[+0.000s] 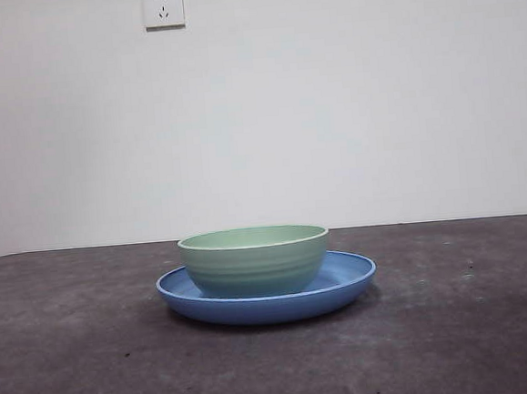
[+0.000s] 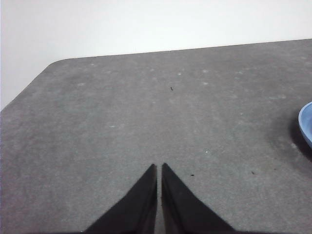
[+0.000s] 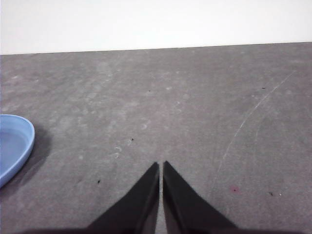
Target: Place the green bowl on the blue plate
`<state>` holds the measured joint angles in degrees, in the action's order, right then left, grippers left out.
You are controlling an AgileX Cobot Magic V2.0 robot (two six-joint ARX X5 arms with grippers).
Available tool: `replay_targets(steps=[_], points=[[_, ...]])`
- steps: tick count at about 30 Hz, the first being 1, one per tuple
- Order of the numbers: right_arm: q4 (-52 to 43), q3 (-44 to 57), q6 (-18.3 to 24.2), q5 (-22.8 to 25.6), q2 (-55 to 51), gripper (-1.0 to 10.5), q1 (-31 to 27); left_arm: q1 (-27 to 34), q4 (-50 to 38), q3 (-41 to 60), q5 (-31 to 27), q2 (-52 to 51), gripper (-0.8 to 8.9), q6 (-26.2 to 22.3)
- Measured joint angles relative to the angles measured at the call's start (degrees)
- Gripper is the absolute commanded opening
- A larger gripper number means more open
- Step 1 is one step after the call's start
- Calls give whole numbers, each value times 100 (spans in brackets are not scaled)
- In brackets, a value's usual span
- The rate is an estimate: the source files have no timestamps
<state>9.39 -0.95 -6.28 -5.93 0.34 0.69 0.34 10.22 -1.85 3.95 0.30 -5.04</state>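
Sitting upright inside the blue plate (image 1: 352, 277), the green bowl (image 1: 254, 261) rested on the plate's floor, a little left of its centre in the front view, so the placing looked done. The left gripper (image 2: 159, 168) and right gripper (image 3: 161, 165) each had jaws pressed together, holding nothing over the bare table (image 1: 75, 358), with the plate's rim off to each one's inner side and neither clearly nearer.

left claw (image 2: 157, 168): two plain matte black jaws, each a flat wedge, wide at the base and narrowing to a sharp point | right claw (image 3: 161, 165): same pair of matte black pointed wedges | both: smooth faces, thin pale slit between the jaws | front view: none of the robot's body shows
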Motion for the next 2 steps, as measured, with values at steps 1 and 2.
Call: replay_targets(steps=[1, 2], points=[[0, 0, 0, 2, 0, 8, 0, 0, 0, 0, 0, 0, 15, 0], [0, 0, 0, 0, 0, 8, 0, 0, -2, 0, 0, 0, 15, 0]])
